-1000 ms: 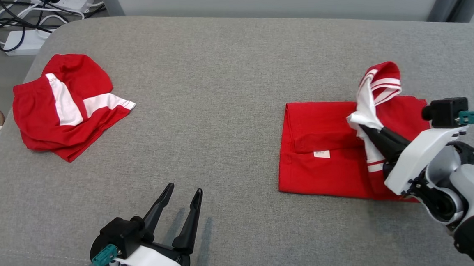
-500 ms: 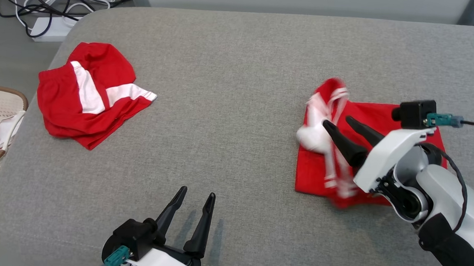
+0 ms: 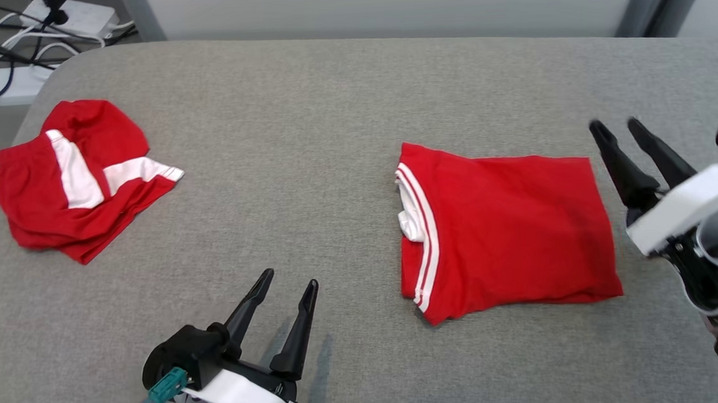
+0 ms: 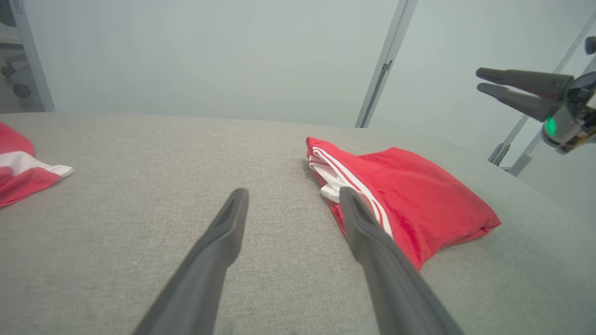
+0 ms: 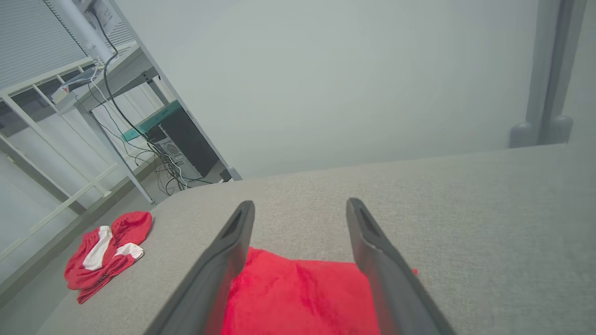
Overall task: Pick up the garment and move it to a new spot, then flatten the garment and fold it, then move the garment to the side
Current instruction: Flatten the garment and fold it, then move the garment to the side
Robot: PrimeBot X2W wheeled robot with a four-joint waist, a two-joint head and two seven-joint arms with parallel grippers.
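A red garment (image 3: 504,224) with white stripes along its left edge lies folded into a flat rectangle on the grey padded surface (image 3: 328,103), right of centre. It also shows in the left wrist view (image 4: 409,195) and the right wrist view (image 5: 302,298). My right gripper (image 3: 613,125) is open, raised just past the garment's right edge, holding nothing; it appears in the left wrist view too (image 4: 482,80). My left gripper (image 3: 289,279) stands open near the front edge, left of the garment, empty.
A second red and white garment (image 3: 74,175) lies crumpled at the far left of the surface. Cables and a power strip (image 3: 9,79) sit on the floor beyond the left corner. A grey post (image 3: 652,9) stands behind the back right.
My right gripper opened and let go of the striped flap, then pulled back to the right. The flap now lies folded over, leaving a neat rectangle. The head camera also shifted.
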